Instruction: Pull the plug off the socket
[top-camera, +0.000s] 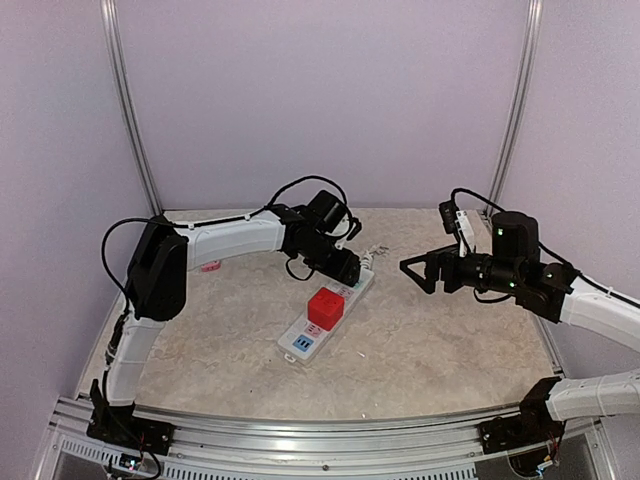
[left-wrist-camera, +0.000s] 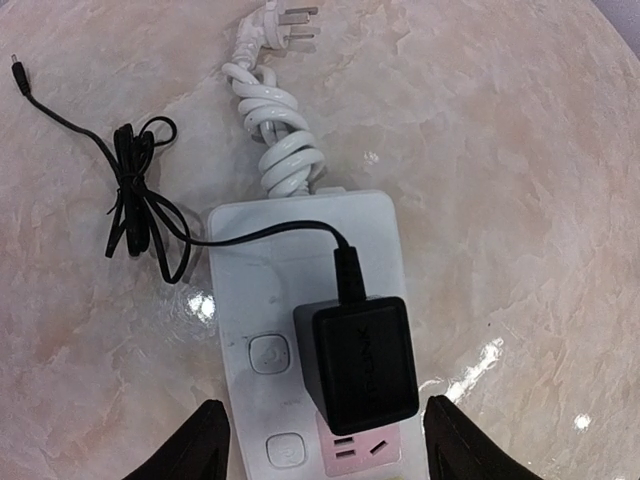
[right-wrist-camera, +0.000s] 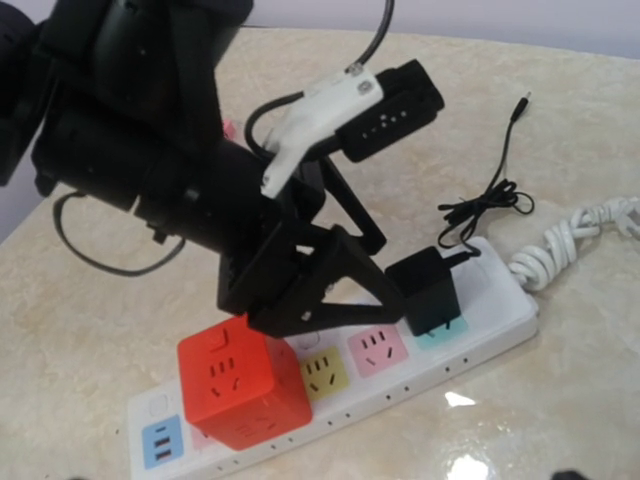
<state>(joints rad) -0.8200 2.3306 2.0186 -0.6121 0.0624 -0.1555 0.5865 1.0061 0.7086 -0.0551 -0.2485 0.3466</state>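
Observation:
The white power strip (top-camera: 303, 343) lies on the table with pastel outlet faces; it also shows in the left wrist view (left-wrist-camera: 250, 260) and the right wrist view (right-wrist-camera: 480, 330). A black plug adapter (left-wrist-camera: 360, 360) sits in its end outlet. In the right wrist view the adapter (right-wrist-camera: 425, 290) stands over the teal face with a bit of prong showing. My left gripper (left-wrist-camera: 325, 450) is open, its fingers (left-wrist-camera: 195, 445) straddling the strip on both sides of the adapter without touching it. My right gripper (top-camera: 415, 268) is open and empty, in the air to the right of the strip.
A red cube socket (top-camera: 326, 308) is plugged into the strip nearer the front. The strip's coiled white cord (left-wrist-camera: 285, 150) and the adapter's thin bundled black cable (left-wrist-camera: 140, 200) lie beyond the strip's far end. A small pink object (top-camera: 210, 266) lies at the left.

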